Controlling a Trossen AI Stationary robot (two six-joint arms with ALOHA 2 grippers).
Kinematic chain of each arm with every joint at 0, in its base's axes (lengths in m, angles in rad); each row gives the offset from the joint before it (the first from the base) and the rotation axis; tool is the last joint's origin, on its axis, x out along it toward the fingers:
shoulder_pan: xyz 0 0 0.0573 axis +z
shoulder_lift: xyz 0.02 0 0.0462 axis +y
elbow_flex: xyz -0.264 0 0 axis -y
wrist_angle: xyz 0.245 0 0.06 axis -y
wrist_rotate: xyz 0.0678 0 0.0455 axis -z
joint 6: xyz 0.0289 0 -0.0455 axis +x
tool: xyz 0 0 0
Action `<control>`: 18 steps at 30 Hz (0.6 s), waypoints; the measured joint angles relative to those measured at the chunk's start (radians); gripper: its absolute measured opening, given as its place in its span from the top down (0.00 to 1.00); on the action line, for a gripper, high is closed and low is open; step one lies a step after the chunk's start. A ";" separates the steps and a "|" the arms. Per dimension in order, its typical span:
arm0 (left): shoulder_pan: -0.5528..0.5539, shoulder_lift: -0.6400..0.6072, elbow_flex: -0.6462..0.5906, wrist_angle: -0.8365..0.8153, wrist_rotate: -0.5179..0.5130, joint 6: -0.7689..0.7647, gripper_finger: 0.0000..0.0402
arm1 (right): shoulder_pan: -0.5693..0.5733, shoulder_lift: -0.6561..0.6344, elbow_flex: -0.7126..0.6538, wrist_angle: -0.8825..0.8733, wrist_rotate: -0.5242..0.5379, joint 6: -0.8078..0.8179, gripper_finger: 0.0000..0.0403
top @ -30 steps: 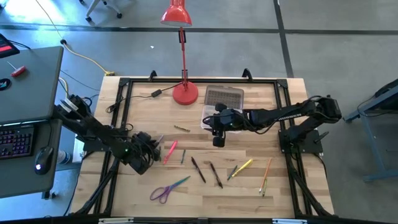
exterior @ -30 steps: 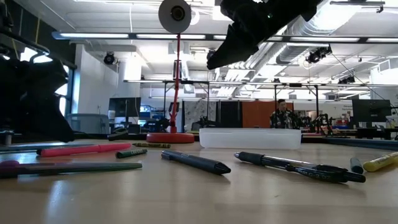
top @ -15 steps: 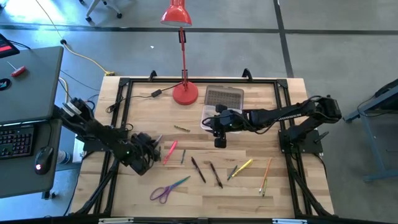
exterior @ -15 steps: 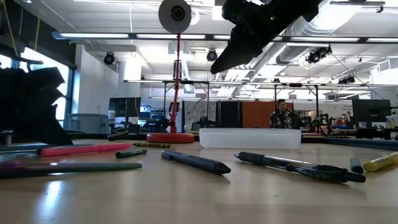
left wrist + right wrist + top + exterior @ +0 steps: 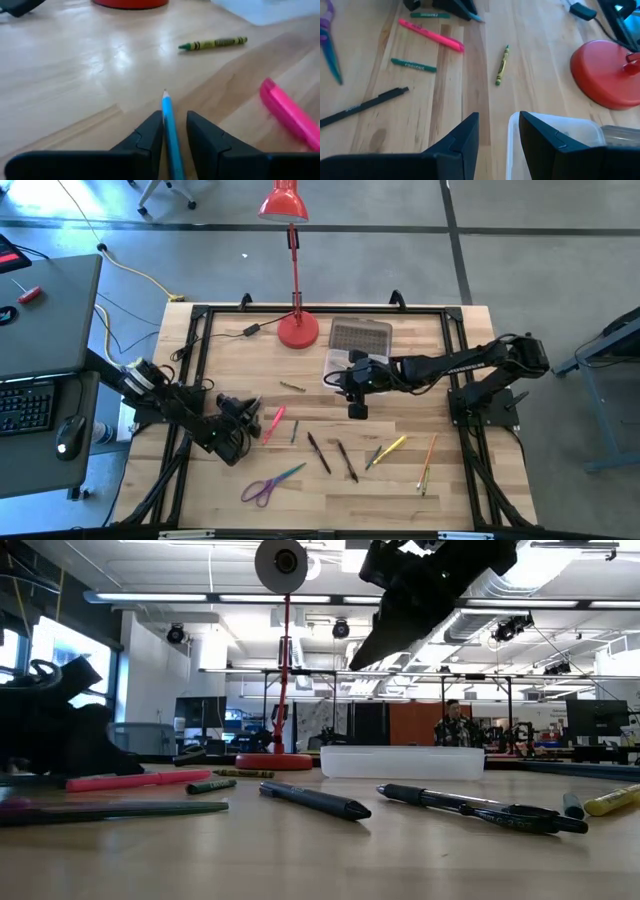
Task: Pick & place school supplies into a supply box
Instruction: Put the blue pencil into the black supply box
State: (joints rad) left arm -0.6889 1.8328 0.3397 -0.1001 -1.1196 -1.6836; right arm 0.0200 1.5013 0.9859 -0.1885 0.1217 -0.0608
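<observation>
Wooden slatted counter [image 5: 420,490]. Clear plastic supply box [image 5: 335,369] beside red lamp base [image 5: 297,331]; right claw [image 5: 357,408] hovers at it, spread, empty. Left claw [image 5: 172,131], farther from the lamp, pinches thin blue pencil [image 5: 170,126] by its tip: it may pivot or slip.

Wooden table [image 5: 230,350] carrying pens [image 5: 318,451], box [image 5: 335,370], lamp [image 5: 297,330].

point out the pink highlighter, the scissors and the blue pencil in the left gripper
pink highlighter [image 5: 273,423], high view, middle of its body
scissors [image 5: 258,491], high view, purple handles
blue pencil [image 5: 171,132], left wrist view, shaft between the left gripper's fingers
</observation>
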 joint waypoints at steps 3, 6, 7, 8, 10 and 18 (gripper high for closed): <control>0.008 0.017 0.002 -0.004 -0.005 -0.048 0.74 | 0.000 0.000 0.000 -0.015 -0.001 0.000 0.71; 0.008 0.022 -0.001 -0.009 -0.014 -0.051 0.83 | 0.000 0.000 0.000 -0.017 -0.002 0.000 0.71; 0.008 0.021 0.000 -0.006 -0.010 -0.052 0.88 | 0.000 0.000 0.000 -0.017 -0.002 0.000 0.71; 0.009 0.020 0.001 -0.004 -0.009 -0.052 0.90 | 0.000 0.000 0.000 -0.017 -0.002 0.000 0.71; 0.009 0.016 0.005 -0.007 -0.006 -0.053 0.91 | 0.000 0.000 0.000 -0.018 -0.008 0.000 0.71; 0.036 -0.114 0.033 -0.106 0.061 -0.059 0.93 | 0.000 -0.006 0.000 -0.020 -0.118 0.049 0.71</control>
State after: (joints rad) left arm -0.6534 1.7191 0.3732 -0.2062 -1.0587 -1.7428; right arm 0.0204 1.4950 0.9859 -0.2085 0.0039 -0.0120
